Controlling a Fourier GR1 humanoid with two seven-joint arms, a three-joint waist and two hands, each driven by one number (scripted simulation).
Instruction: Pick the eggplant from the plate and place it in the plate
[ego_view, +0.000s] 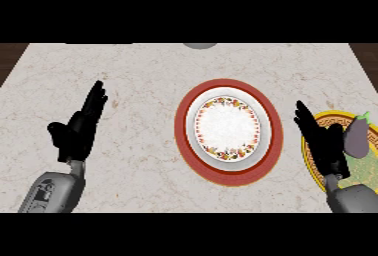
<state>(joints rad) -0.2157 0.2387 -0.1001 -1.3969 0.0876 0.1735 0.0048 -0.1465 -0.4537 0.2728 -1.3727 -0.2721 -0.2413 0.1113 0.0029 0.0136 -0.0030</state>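
- A dark purple, elongated eggplant (357, 136) with a small greenish stem end lies on a yellow-rimmed, patterned plate (330, 117) at the right edge of the pale marbled stone counter (148, 70); the plate is partly cut off by the view's edge.
- The robot's right hand (322, 145), black on a grey forearm, sits over the left part of that yellow-rimmed plate, just beside the eggplant; its fingers are stretched out straight, pointing away from the robot, and they hold nothing. Whether the hand touches the eggplant cannot be told.
- At the centre of the counter stands a round white plate (227, 127) with a floral border, resting on a larger round red-rimmed plate (229, 176); both carry nothing.
- The robot's left hand (77, 131) rests open at the left of the counter, fingers straight and up, well apart from both plates.
- A small grey rounded object (199, 45) shows at the counter's far edge, too cut off to identify.
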